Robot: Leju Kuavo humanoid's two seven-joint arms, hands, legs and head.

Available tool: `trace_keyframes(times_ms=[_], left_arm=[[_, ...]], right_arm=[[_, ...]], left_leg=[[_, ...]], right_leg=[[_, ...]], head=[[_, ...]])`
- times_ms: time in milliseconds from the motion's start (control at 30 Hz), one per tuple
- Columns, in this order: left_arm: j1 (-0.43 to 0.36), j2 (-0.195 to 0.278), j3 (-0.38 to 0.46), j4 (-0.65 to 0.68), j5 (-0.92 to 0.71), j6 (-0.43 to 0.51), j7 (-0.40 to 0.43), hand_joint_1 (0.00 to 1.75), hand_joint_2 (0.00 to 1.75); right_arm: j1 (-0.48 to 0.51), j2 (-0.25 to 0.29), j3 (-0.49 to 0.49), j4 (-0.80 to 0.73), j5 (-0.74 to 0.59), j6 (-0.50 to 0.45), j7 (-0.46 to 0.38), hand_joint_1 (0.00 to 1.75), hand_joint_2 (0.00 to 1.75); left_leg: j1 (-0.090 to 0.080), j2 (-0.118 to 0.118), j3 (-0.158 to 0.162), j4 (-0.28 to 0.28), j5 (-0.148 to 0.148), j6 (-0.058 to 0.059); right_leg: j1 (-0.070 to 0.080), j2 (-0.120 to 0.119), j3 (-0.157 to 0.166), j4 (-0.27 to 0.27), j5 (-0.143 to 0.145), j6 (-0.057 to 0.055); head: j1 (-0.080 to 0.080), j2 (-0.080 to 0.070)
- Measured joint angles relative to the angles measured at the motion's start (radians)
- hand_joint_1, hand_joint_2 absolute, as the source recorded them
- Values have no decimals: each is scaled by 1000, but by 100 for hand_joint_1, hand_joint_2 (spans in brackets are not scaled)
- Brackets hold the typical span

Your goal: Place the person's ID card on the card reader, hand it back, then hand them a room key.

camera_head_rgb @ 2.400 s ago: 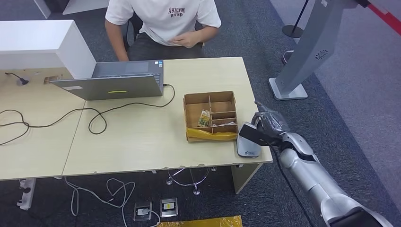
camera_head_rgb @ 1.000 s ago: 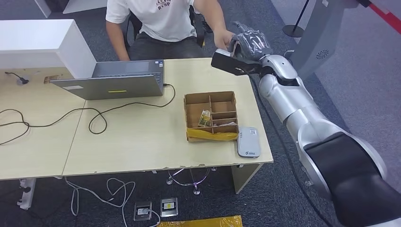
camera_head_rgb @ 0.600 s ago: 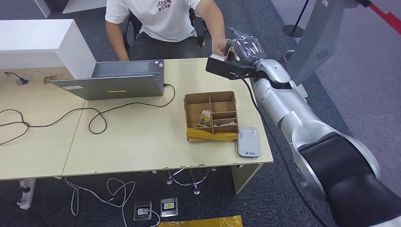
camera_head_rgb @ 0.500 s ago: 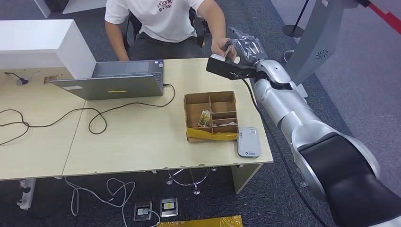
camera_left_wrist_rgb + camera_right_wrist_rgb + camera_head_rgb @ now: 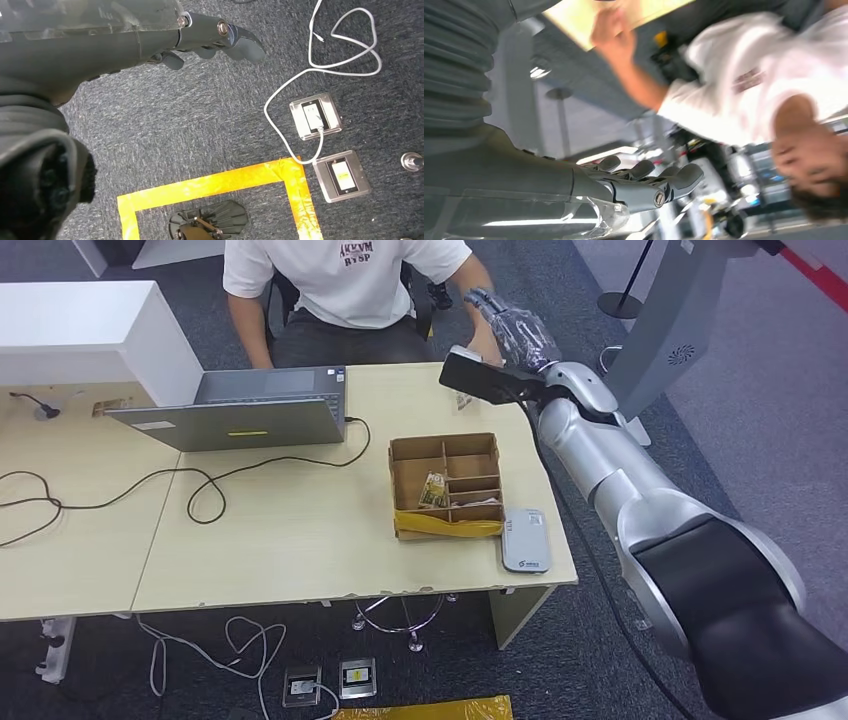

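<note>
Right hand (image 5: 510, 330) is up past the table's (image 5: 300, 540) far edge, fingers spread, nothing in it. It sits just beside the person's hand (image 5: 611, 32). A small pale thing (image 5: 463, 399) shows at the table edge under the wrist. It may be the ID card, but we can't tell. We judge the hand-back done or nearly so, with the room key next.

To do it well, we keep the fingers apart while pulling clear of the person's arm. We then swing back low toward the compartment box (image 5: 445, 485), beside the card reader (image 5: 526, 539). The box holds at least two small items (image 5: 432, 490); we can't confirm one's the key. Left hand (image 5: 215, 42) hangs over the floor, fingers loose, holding nothing.
</note>
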Motion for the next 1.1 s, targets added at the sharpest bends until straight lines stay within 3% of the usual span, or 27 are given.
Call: trace_keyframes(times_ms=[100, 200, 433, 833, 1100], left_arm=[[1, 0, 0, 0, 7, 0, -7, 0, 0], [3, 0, 0, 0, 16, 0, -11, 0, 0], [9, 2, 0, 0, 24, 3, -15, 0, 0], [9, 8, 0, 0, 20, 5, 5, 0, 0], [7, 11, -7, 0, 5, 5, 32, 0, 0]], right_arm=[[4, 4, -5, -14, -75, 72, -81, 0, 175], [30, 4, -7, -57, -147, 139, -99, 0, 175], [194, -28, -8, -275, -290, 237, 29, 0, 175], [471, -137, -9, -554, -245, 219, 159, 0, 175], [595, -190, -25, -655, -204, 194, 206, 0, 175]], left_leg=[[0, 0, 0, 0, 0, 0], [0, 0, 1, 0, 0, 0], [0, 1, 1, 0, 0, 0], [0, 1, 1, 0, 0, 0], [0, 1, 1, 0, -1, -1]], right_leg=[[0, 0, 0, 0, 0, 0], [0, 0, 0, 0, 0, 0], [0, 0, 0, 0, 0, 0], [0, 0, 0, -1, 0, 0], [0, 1, 0, -1, 0, 0]], head=[[0, 0], [0, 0], [0, 0], [0, 0], [0, 0]])
